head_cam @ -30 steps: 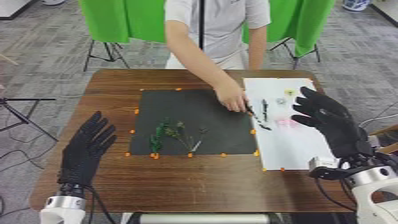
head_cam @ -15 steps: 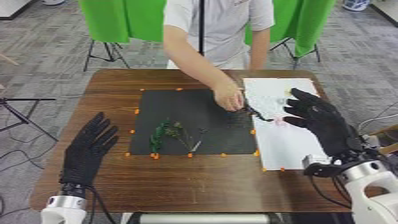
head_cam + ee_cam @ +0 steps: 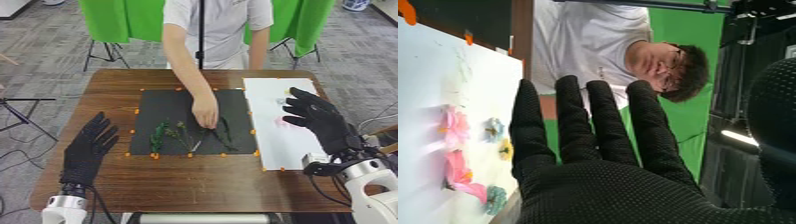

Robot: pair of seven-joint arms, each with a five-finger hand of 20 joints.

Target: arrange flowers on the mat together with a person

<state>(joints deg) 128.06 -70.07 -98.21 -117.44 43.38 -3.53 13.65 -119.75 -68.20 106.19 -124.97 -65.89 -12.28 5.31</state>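
R hand [image 3: 327, 120], fingers straight, nr pink flwrs [image 3: 457, 127] on white sheet [image 3: 420, 85], green cloth [image 3: 696, 112] in bkgd.

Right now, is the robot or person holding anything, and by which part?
The robot's left hand and right hand hold nothing. The person's hand is at a dark sprig on the mat, grip unclear.

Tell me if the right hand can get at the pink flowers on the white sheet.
Probably yes: the right hand is open near the white sheet, close to the pink flowers, and the person's hand is over the dark mat, leaving the way free.
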